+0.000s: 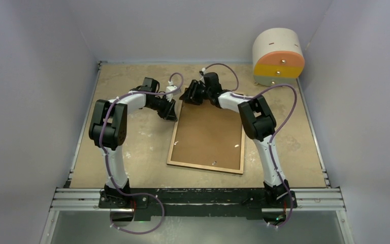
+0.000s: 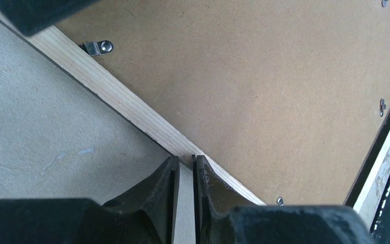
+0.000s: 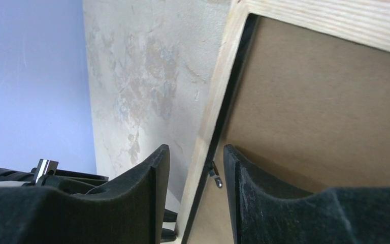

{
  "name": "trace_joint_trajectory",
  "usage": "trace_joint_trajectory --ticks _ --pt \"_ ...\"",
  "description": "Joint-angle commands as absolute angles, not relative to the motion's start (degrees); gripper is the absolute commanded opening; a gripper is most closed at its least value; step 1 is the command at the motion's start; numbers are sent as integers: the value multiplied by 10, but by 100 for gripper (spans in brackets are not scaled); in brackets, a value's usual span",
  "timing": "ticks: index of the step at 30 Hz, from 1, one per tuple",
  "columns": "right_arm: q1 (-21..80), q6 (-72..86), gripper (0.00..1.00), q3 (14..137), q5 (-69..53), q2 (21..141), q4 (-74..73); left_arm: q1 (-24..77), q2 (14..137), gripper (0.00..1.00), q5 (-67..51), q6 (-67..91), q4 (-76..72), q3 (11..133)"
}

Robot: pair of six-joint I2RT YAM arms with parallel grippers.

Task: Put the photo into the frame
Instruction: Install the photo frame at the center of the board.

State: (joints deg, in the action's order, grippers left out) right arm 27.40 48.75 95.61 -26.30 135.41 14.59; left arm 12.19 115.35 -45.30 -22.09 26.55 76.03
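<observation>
Frame (image 1: pixel 205 166) lies back-up mid-table, brown board (image 1: pixel 208 134) inside; photo not visible. Left gripper (image 2: pixel 184 158) is pinched tight on its far-left rail; right gripper (image 3: pixel 195 150) straddles the left rail near the far-left corner, jaws apart, holding nothing. Step seems to be gripping the frame's far end; next, the right jaws must close squarely on the rail.

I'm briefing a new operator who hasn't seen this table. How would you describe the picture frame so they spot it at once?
On the beige tabletop, look at the middle. There lies the thin rectangular picture frame, back up: pale wood rim around a flat brown board. The only other object, a cream round drawer box, sits in the far right corner.
</observation>
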Motion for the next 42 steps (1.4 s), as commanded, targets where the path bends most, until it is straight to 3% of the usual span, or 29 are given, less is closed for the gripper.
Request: trace_joint_trajectory --ticks 1,22,25,32,42 --pt "294 470 46 976 -273 1378 117 119 1142 18 -444 -238 289 747" --pt "315 470 44 922 -289 1338 109 118 1138 17 -443 -241 286 744" --pt "312 464 50 926 -294 1322 85 116 1137 17 -443 -243 291 747" --pt "234 433 83 933 -233 1233 40 84 1122 19 -450 -275 333 776" --pt "78 424 99 723 -17 1038 -23 83 1105 23 -378 -343 323 715"
